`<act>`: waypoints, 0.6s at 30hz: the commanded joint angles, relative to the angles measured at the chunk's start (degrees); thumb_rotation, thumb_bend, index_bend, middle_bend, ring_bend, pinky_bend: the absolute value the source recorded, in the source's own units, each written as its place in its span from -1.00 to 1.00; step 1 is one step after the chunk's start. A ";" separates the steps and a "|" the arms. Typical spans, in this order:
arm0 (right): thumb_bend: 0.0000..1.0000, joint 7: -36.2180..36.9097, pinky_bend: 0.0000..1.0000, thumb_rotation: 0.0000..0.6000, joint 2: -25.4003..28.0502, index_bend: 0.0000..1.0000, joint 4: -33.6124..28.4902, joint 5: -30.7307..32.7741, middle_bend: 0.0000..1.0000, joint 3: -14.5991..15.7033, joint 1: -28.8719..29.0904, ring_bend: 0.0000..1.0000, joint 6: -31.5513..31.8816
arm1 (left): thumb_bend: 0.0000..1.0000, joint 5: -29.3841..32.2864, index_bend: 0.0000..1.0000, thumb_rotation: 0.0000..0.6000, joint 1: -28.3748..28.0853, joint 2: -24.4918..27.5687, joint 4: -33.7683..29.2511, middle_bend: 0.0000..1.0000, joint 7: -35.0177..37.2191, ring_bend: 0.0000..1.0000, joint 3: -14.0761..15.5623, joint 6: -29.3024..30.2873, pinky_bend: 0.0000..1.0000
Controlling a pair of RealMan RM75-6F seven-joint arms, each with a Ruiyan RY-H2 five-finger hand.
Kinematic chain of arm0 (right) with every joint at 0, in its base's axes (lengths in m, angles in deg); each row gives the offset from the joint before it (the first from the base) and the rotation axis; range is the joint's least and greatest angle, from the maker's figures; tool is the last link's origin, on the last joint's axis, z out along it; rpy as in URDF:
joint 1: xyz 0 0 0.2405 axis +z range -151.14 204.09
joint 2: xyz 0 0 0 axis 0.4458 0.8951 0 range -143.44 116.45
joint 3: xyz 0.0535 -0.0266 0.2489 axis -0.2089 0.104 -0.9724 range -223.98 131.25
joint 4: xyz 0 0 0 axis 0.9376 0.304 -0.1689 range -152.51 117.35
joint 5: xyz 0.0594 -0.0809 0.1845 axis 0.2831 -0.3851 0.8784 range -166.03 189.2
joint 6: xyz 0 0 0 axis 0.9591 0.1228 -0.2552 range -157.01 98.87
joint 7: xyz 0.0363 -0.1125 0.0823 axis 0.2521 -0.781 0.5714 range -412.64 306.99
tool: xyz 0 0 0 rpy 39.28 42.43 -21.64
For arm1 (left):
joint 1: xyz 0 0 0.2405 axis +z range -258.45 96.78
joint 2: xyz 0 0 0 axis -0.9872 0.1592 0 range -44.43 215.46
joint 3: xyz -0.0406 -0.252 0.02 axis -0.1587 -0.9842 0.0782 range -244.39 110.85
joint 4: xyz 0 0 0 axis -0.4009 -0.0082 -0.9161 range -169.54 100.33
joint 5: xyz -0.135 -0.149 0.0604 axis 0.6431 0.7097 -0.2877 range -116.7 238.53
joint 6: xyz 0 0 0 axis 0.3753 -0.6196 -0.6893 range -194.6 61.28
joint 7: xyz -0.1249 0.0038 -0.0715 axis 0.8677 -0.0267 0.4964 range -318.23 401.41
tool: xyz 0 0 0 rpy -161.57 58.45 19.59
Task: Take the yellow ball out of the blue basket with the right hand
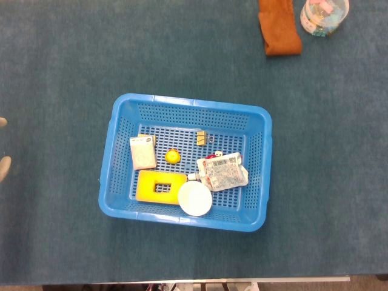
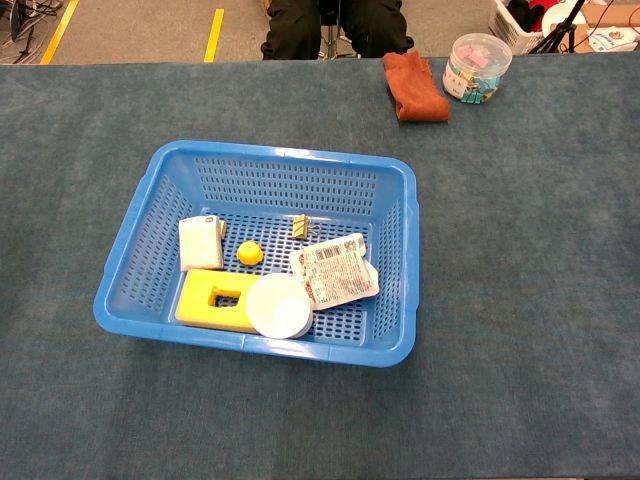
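Observation:
A small yellow ball (image 1: 173, 156) (image 2: 249, 253) lies on the floor of the blue basket (image 1: 121, 121) (image 2: 150, 195), near the middle, between a white card pack and a printed pouch. Only two pale fingertips (image 1: 4, 167) of my left hand (image 1: 3, 145) show at the far left edge of the head view, spread apart with nothing between them, well away from the basket. My right hand appears in neither view.
The basket also holds a white card pack (image 1: 143, 152), a yellow block (image 1: 160, 187), a white round lid (image 1: 195, 198), a printed pouch (image 1: 223, 172) and a binder clip (image 1: 202, 138). An orange cloth (image 1: 279, 27) and a clear jar (image 1: 324, 15) sit at the far right.

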 commanded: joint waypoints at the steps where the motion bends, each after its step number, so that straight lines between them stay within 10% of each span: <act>1: -0.22 -0.05 -0.28 1.00 -0.03 -0.38 -0.04 0.03 -0.22 0.00 0.09 -0.42 -0.12 | -0.49 0.15 -0.42 1.00 -0.07 -0.11 0.02 -0.38 -0.10 -0.59 -0.07 -0.09 -0.50; 18: -0.22 2.97 -0.28 1.00 5.29 -0.38 -8.27 -5.02 -0.22 1.10 2.98 -0.42 -3.02 | -0.49 0.35 -0.42 1.00 -0.41 -0.07 1.27 -0.38 1.33 -0.59 0.05 -0.85 -0.50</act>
